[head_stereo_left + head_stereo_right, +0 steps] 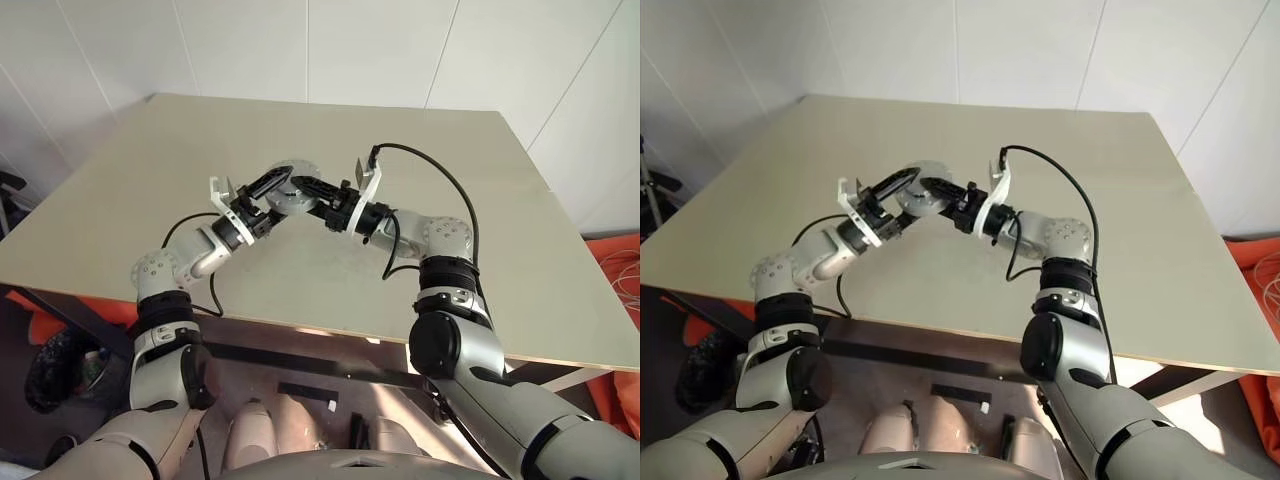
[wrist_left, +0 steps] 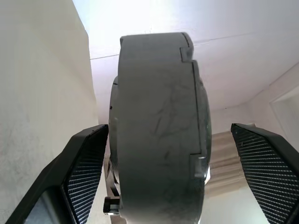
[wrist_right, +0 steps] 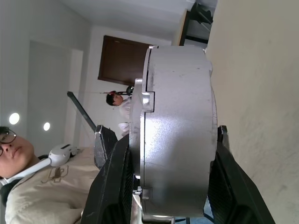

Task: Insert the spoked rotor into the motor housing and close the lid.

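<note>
The motor housing (image 3: 180,126) is a thick grey round drum held flat above the middle of the table (image 1: 420,150). A thinner disc, the lid (image 3: 138,135), sits flush against one of its faces. My right gripper (image 3: 173,186) is shut on the drum, one finger flat on each face. My left gripper (image 2: 175,172) straddles the same drum (image 2: 159,126) from the opposite side. It is open, and both its fingers (image 2: 84,172) stand apart from the drum. In the head views the two grippers meet at the housing (image 1: 290,178). The spoked rotor is hidden.
The beige table stretches far ahead and to both sides, with its near edge (image 1: 300,325) just below my arms. A black cable (image 1: 450,185) loops over my right wrist. Orange objects (image 1: 615,255) lie on the floor at right. A person (image 3: 28,186) sits beyond the right gripper.
</note>
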